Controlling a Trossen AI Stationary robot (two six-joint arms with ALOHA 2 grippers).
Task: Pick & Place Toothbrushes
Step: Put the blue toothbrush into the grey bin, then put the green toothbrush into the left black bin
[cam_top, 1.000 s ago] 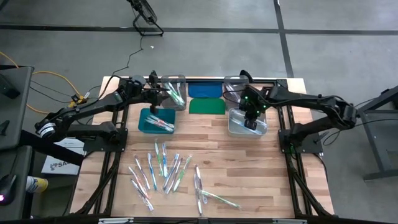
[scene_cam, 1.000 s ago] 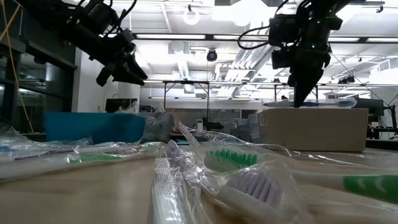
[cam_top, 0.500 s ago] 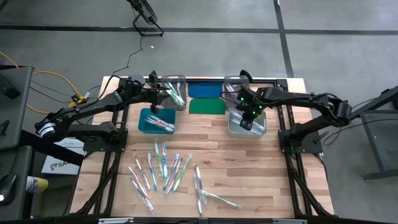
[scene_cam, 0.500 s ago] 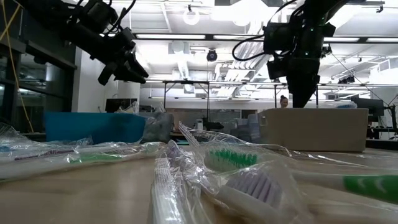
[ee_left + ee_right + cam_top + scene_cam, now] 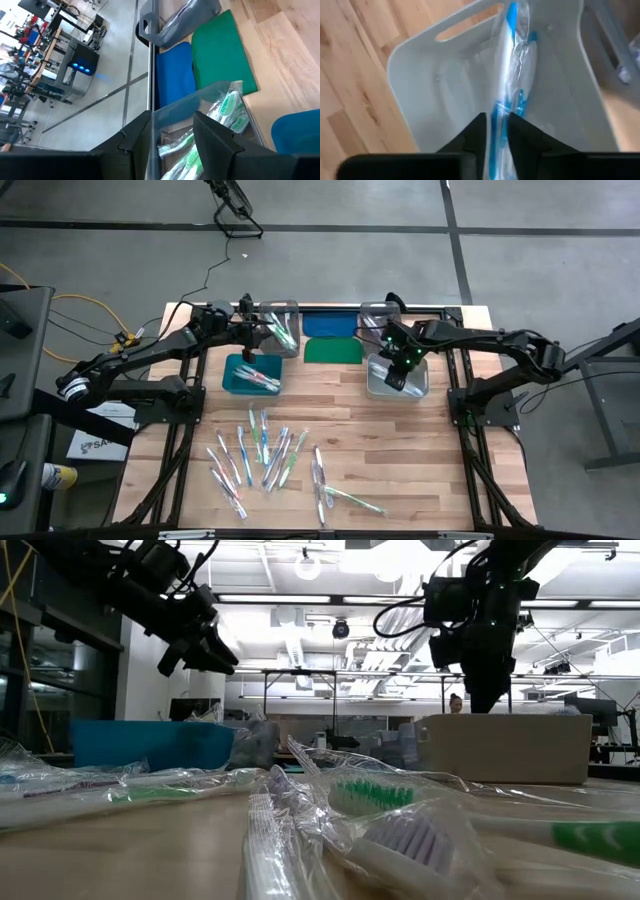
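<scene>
Several wrapped toothbrushes (image 5: 265, 460) lie loose on the near half of the wooden table. My right gripper (image 5: 400, 372) (image 5: 498, 131) reaches down into the pale bin (image 5: 397, 380) (image 5: 420, 100) and is opening to let go of a blue toothbrush (image 5: 512, 60) in a clear wrapper. My left gripper (image 5: 258, 330) (image 5: 172, 135) hangs open above the clear far-left bin (image 5: 281, 327), whose corner wall (image 5: 185, 107) shows between its fingers; green toothbrushes (image 5: 227, 107) lie inside that bin. More toothbrushes lie in the teal bin (image 5: 252, 373). My right gripper is parting its two fingers around the blue toothbrush, on the handle (image 5: 499, 112) near one end. The fingers come from above, pointing down into the pale bin. The toothbrush runs on away from the fingers toward the bin wall with the slot handle (image 5: 465, 22).
A blue lid (image 5: 330, 325) and a green lid (image 5: 333, 350) lie flat between the bins. A second clear bin (image 5: 375, 318) stands at the far edge behind the pale one. Bare wood shows between the bins and the loose pile.
My right gripper has moved a little lower into the pale bin and has turned more upright, still down inside it. The left arm has kept still.
</scene>
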